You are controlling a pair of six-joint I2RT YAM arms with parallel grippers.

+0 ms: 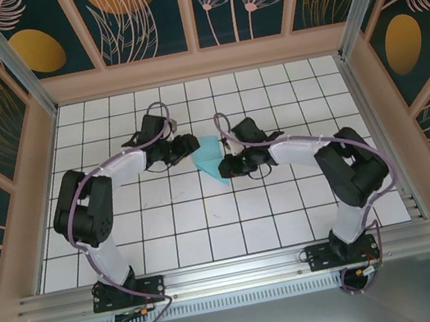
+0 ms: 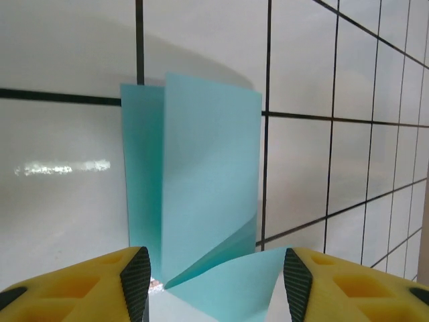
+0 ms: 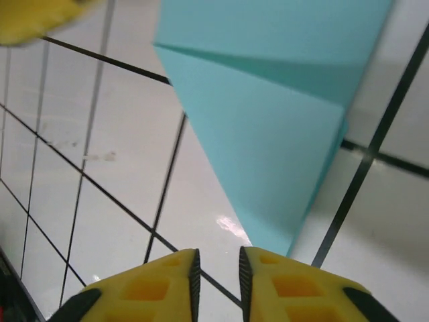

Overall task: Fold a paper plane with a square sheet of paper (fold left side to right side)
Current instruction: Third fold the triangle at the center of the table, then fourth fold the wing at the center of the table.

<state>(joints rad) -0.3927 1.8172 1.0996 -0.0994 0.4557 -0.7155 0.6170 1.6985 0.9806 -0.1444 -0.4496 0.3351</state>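
I found the thin turquoise-blue square sheet of paper (image 1: 213, 161), part-folded, on the white gridded surface (image 1: 210, 228) midway between the two arms, its long axis running near to far. The left fingers (image 2: 134, 272) stood wide apart with a flap's edge between them. The right fingers (image 3: 167, 285) were nearly together and empty, with the sheet's point just ahead. The left pair looked better placed for the fold.
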